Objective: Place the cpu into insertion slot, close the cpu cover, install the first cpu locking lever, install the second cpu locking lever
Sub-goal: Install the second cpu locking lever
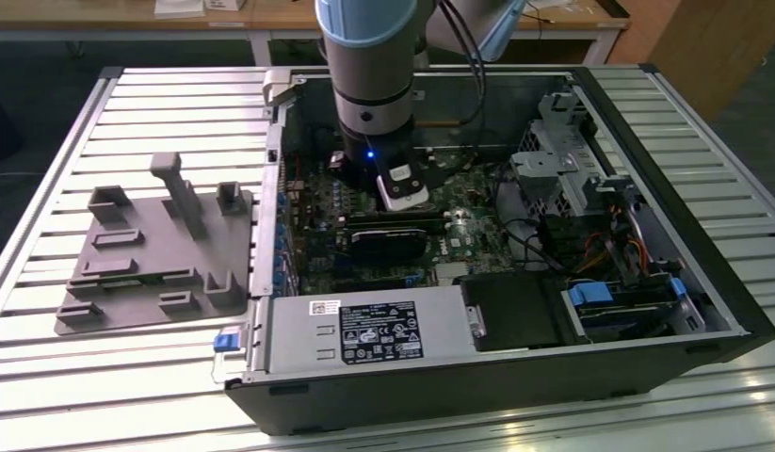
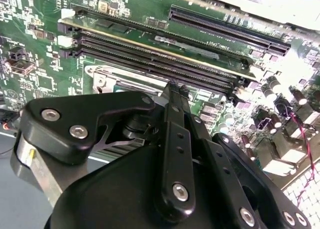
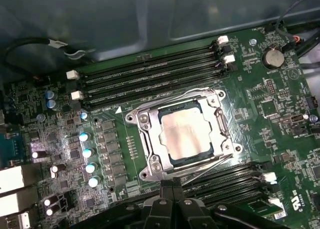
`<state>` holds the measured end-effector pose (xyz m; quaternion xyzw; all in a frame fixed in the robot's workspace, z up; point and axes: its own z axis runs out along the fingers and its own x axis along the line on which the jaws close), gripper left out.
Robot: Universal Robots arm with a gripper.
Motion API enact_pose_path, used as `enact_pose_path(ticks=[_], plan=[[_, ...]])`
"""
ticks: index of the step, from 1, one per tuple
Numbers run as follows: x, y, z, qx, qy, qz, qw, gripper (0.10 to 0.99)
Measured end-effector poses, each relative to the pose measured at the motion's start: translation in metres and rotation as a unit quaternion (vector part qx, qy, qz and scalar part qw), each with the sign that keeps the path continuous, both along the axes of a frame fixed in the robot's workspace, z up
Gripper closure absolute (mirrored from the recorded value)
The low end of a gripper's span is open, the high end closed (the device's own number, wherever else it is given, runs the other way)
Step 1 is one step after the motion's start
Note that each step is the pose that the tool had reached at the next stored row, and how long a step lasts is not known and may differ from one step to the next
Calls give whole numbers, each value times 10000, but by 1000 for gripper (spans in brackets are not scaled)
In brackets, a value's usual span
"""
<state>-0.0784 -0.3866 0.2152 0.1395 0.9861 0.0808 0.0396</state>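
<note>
Reaching down into the open computer case (image 1: 688, 282), the arm holds its gripper (image 3: 172, 186) low over the green motherboard (image 3: 280, 124), right at the edge of the socket. In both wrist views its black fingers (image 2: 175, 124) sit pressed together, with nothing held between them. The cpu (image 3: 186, 135) lies flat inside the insertion slot (image 3: 172, 165), its dull silver top showing through the window of the cpu cover (image 3: 150, 134), which lies down over it as a grey metal frame. A thin wire lever (image 3: 202, 92) runs along the far edge of that frame, next to the long black memory slots (image 3: 150, 74); whether it is latched I cannot tell. In the exterior view, a grey moulded fixture (image 1: 154, 250) lies on the slatted table (image 1: 60, 395), to the exterior view's left of the case.
</note>
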Motion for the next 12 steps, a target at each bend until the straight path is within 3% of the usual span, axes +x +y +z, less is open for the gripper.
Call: enact_pose_path(ticks=[6, 12], plan=[[-19, -24, -20, 31, 1, 1, 10000, 984], [-38, -76, -30, 179, 1, 0, 9998, 984]])
